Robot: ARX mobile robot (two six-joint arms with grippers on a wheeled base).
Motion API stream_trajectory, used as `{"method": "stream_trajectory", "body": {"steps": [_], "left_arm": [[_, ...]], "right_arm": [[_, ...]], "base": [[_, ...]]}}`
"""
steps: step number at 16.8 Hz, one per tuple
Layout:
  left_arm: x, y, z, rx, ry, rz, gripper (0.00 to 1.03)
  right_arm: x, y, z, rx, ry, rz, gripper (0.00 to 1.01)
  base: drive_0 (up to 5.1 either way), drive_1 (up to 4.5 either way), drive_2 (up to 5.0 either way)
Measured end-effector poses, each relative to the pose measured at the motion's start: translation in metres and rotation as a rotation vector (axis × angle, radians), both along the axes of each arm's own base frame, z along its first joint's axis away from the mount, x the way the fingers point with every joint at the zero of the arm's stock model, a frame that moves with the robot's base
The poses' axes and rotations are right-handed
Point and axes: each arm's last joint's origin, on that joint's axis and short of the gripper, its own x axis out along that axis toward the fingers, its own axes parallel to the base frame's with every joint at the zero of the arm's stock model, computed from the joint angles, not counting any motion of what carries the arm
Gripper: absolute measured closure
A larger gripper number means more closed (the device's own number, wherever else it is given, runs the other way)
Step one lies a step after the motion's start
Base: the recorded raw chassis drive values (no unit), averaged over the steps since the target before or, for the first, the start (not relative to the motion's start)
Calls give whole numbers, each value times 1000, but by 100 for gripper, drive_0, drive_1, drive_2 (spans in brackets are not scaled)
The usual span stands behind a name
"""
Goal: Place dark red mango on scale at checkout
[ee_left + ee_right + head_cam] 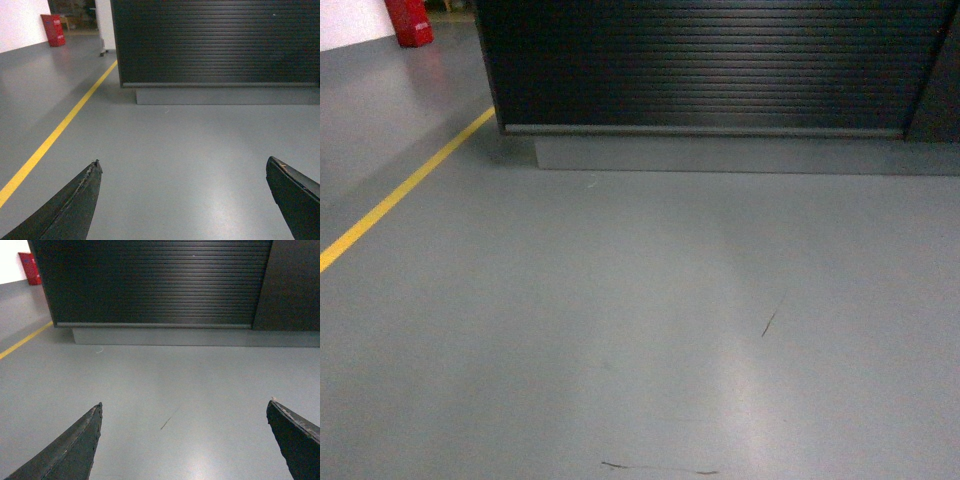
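Grey floor (640,330) before ribbed black checkout (710,65); left fingers (75,205) and right fingers (75,447) spread wide, holding nothing.

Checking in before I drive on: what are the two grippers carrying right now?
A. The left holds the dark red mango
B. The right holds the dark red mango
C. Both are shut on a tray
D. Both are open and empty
D. The left gripper and the right gripper each show fingers spread wide with only bare grey floor between them, facing the ribbed front of the checkout; no mango appears in any view.
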Motion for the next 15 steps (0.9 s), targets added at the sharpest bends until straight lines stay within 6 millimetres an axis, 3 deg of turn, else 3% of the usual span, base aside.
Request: {"method": "stream_trajectory", "body": {"steps": [15], "left_arm": [[0,0,0,0,3,-1,5]], "right_arm": [[0,0,0,0,0,0,3]], "base": [[3,434,-429]]}}
